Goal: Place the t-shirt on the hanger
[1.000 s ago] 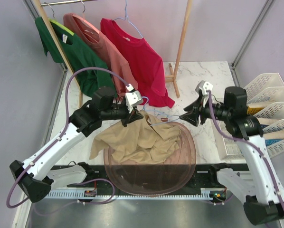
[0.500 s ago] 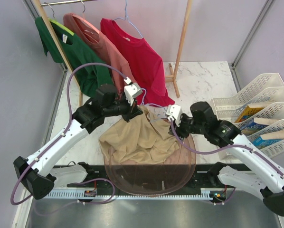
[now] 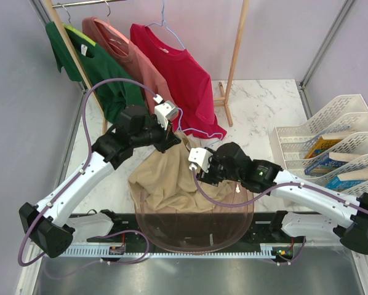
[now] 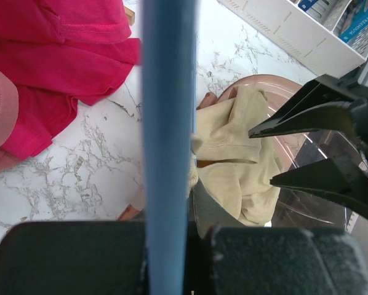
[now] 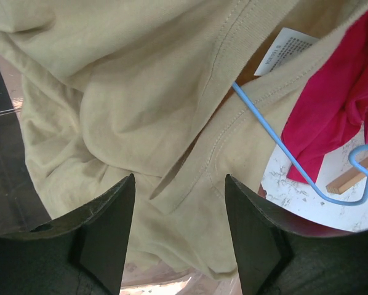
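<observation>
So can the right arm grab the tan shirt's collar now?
Probably yes. The right gripper hangs open just above the collar of the tan t-shirt, with nothing between them; the light-blue hanger wire lies off to one side.

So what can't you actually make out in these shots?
- Right wrist view: most of the hanger, covered by the t-shirt.
- Right wrist view: print on the care label, too small.
- Left wrist view: the hanger wire, blurred, too near the lens.

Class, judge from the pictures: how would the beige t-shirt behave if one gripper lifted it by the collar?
Probably floppy: the t-shirt lies in crumpled folds and would drape. Likely light, being thin cloth. It may slip along the thin hanger wire.
</observation>
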